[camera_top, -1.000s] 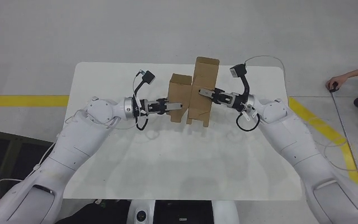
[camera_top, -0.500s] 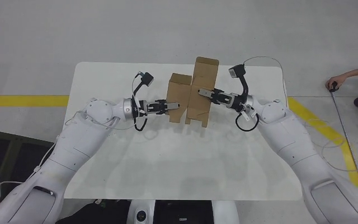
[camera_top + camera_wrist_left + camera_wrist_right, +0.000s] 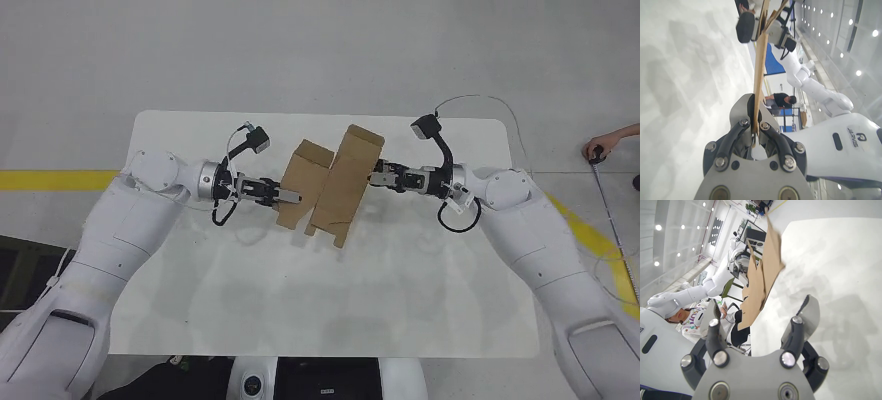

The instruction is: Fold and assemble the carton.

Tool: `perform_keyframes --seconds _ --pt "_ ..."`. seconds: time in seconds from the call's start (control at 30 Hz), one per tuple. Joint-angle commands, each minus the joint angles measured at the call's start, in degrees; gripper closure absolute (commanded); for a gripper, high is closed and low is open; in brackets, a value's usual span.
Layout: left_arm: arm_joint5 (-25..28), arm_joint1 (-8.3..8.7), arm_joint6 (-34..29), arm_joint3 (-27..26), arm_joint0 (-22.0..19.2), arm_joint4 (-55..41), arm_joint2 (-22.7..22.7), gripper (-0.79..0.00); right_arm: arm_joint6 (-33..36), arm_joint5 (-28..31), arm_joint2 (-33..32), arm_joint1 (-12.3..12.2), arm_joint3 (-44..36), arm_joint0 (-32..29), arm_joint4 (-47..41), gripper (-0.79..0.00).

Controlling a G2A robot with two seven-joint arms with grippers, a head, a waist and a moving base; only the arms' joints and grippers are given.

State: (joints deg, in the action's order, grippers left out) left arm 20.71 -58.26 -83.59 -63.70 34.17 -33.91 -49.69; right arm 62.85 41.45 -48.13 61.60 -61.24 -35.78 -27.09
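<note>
White table (image 3: pixel 300 300) in a bright workshop. The left gripper (image 3: pixel 755 106) is clamped on one edge of a brown carton (image 3: pixel 340 190), pinching the cardboard between its pads. The right gripper (image 3: pixel 377 178) hangs with its fingers spread, just beside the carton's opposite edge, gripping nothing. The carton is held tilted over the table's middle, nearer the far edge, with its panels only partly opened. Assembly looks barely begun: squaring the walls and folding the flaps shut appear to remain.

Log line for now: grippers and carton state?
left gripper: shut on edge of brown cardboard carton | right gripper: open, at carton's opposite edge | carton: tilted, unassembled, over white table
</note>
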Motion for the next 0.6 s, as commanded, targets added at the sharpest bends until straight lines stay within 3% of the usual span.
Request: perform_keyframes --seconds 0.0,0.3,0.57 --pt "-3.0 -0.09 -3.0 -1.8 -0.8 -2.3 0.7 0.000 2.2 -2.2 0.4 -1.1 -3.3 -0.8 -1.8 -0.785" --pt "-4.4 1.21 -4.4 -8.6 -0.3 -2.5 3.4 0.000 5.3 -5.3 -1.6 -5.2 -9.9 -4.9 -8.3 -0.785" --pt "-0.5 2.63 -0.5 -6.9 -0.9 2.9 5.3 0.000 5.6 -5.6 -4.0 -8.1 -11.0 -6.2 -5.9 -0.785"
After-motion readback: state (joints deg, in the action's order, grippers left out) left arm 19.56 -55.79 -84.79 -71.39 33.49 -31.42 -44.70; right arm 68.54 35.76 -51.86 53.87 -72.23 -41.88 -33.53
